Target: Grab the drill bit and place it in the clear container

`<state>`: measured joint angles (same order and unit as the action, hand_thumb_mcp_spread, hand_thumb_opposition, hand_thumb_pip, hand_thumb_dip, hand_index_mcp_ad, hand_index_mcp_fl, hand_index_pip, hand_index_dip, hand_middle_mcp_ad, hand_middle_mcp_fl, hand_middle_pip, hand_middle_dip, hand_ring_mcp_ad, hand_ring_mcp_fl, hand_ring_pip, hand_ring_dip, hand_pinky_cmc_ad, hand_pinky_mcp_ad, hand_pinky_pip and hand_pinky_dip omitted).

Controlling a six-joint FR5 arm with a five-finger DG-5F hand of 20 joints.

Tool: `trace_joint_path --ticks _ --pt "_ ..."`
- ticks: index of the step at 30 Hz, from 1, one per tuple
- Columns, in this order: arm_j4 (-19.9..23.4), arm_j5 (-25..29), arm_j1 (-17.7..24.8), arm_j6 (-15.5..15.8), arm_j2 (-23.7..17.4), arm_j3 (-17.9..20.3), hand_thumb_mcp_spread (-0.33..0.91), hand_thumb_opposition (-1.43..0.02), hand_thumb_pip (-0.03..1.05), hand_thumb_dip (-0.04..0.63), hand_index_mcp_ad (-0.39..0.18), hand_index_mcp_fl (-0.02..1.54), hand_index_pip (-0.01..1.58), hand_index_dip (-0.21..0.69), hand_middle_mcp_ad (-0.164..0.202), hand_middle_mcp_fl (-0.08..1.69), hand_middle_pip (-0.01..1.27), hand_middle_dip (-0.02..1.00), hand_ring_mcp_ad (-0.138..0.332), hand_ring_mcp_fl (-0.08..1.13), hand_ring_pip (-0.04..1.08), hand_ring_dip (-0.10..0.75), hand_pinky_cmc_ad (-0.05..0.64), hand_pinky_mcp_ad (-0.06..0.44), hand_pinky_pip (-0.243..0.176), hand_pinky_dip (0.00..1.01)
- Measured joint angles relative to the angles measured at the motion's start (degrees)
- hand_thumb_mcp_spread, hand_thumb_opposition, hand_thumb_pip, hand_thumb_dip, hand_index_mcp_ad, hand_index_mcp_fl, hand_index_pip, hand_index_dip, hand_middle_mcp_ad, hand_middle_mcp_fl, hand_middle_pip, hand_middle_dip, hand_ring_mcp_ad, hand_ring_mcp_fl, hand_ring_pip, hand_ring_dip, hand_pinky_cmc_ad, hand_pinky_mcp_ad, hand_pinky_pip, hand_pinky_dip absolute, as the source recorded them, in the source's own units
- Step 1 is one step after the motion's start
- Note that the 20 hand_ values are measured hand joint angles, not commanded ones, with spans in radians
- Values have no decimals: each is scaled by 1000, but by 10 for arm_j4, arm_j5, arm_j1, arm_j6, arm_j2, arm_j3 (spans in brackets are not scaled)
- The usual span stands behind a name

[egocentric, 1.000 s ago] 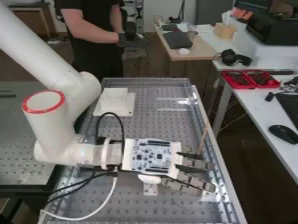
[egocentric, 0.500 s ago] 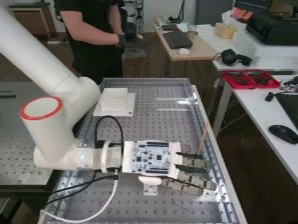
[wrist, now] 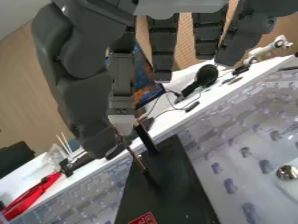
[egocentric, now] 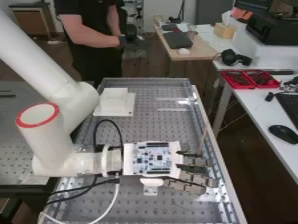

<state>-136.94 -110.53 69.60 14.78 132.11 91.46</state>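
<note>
From here, the hand [egocentric: 187,186] has its thumb and a fingertip pinching the drill bit [wrist: 137,158], which slants out from them across the dark block [wrist: 169,187]; a black post [wrist: 146,138] crowds in just beside it, and a white stand [egocentric: 115,102] sits well apart from the hand

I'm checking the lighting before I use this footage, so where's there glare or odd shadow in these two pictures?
High view: glare on the bench's edge beside the hand, pale streaks towards the bench's far end, deep shade on the floor beside it. Wrist view: the hand looks dark against the bright white table, and a small highlight sits on the round metal piece.
</note>
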Motion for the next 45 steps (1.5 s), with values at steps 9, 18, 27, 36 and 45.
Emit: trace_joint_path --ticks 9,18,27,36,45 --pt "8 -8 -5 -4 6 -3 618 -883 494 211 -169 440 1356 220 91 202 138 188 253 26 86 7 305 202 -91 183" --pt "6 -13 -4 -3 10 -10 642 -894 494 211 -171 454 1367 234 94 204 138 188 253 26 80 10 305 202 -91 180" --pt "3 -13 -3 -3 16 -18 665 -894 483 209 -171 489 1395 230 94 216 138 188 253 26 80 10 305 202 -91 180" --pt "-3 -14 -4 0 17 -22 660 -899 482 211 -169 504 1395 230 91 216 138 188 253 28 80 10 305 202 -91 180" --pt "-15 -24 -5 5 18 -30 609 -899 492 211 -173 440 1299 232 91 215 138 190 253 28 80 10 305 202 -91 180"
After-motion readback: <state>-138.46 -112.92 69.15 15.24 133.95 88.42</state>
